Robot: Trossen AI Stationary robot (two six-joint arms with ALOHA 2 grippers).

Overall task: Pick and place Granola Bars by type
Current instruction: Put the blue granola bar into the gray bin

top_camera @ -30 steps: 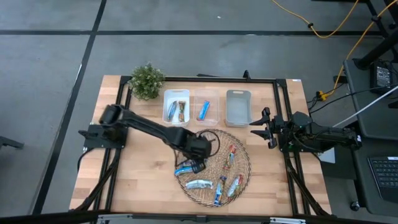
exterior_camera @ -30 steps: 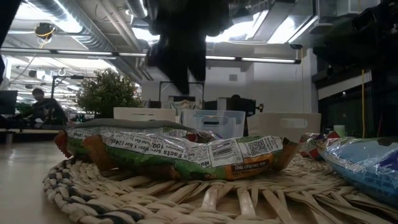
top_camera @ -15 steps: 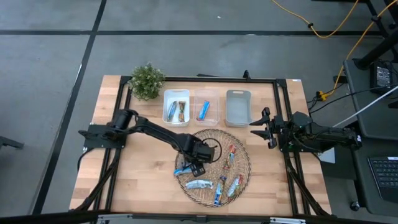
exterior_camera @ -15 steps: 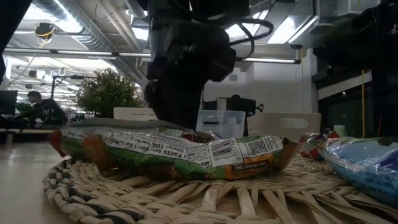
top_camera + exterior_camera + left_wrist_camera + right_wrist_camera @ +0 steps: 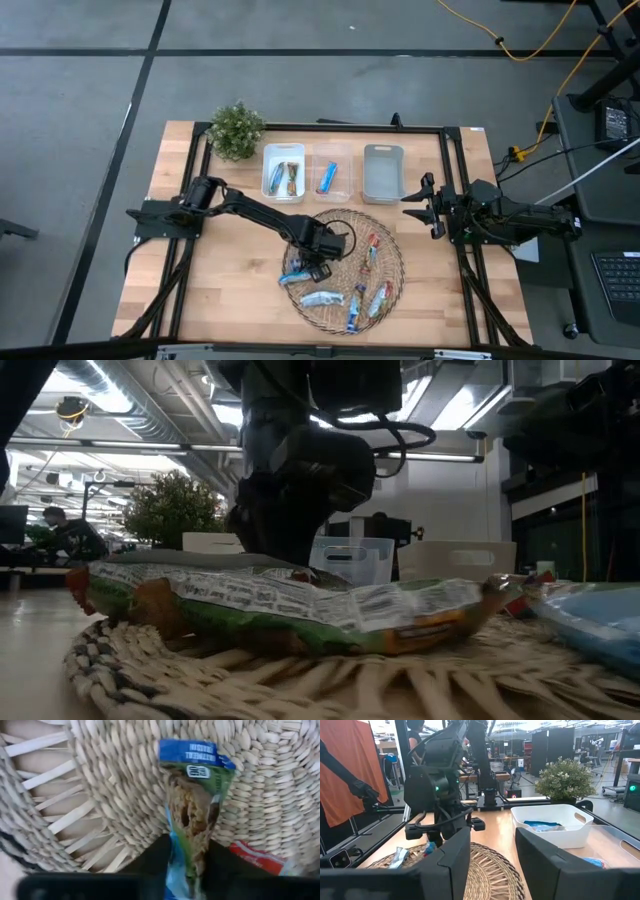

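Your left gripper [image 5: 189, 865] is clamped on a green-and-blue granola bar [image 5: 195, 805] over the wicker basket tray [image 5: 390, 245]; right gripper [image 5: 418, 207] waits aside, jaws apart.

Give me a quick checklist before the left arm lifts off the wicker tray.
1. Left claw closed on the green granola bar: ok, fingers pinch its near end.
2. Only one bar in the grip: cannot tell; a red wrapper lies close beside the fingers.
3. Bar free of the wicker tray: not ok, it lies flat on the weave.
4. Bins reachable: ok, the left bin and middle bin hold bars, the right bin looks empty.
5. Right claw clear of the path: ok, open and parked beside the tray at the table's right.
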